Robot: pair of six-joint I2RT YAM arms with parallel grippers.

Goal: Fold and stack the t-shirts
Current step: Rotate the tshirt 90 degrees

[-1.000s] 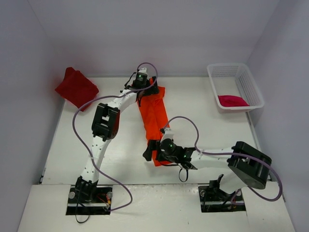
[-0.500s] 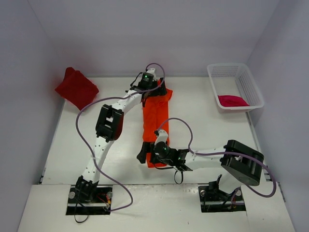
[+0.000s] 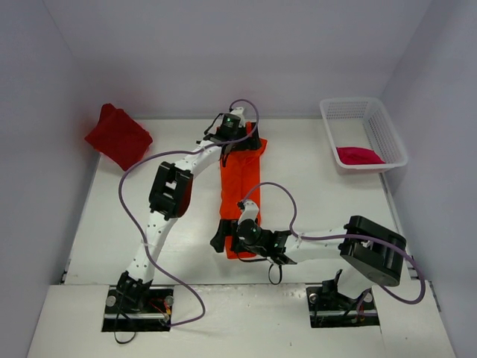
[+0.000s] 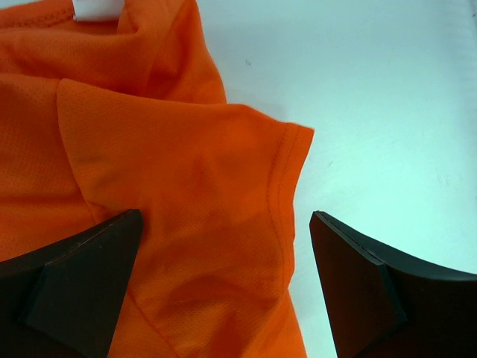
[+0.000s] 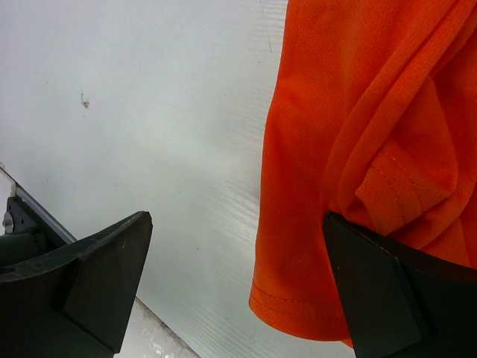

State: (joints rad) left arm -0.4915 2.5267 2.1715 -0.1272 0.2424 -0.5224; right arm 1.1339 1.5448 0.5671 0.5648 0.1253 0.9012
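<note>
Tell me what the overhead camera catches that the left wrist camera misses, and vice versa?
Only the overhead view shows the dark red t-shirt at far left, the white basket holding the crimson-pink t-shirt, and the right gripper. Only the left wrist view shows a white label and the sleeve's stitched hem. Both show the orange t-shirt and the open left gripper.
</note>
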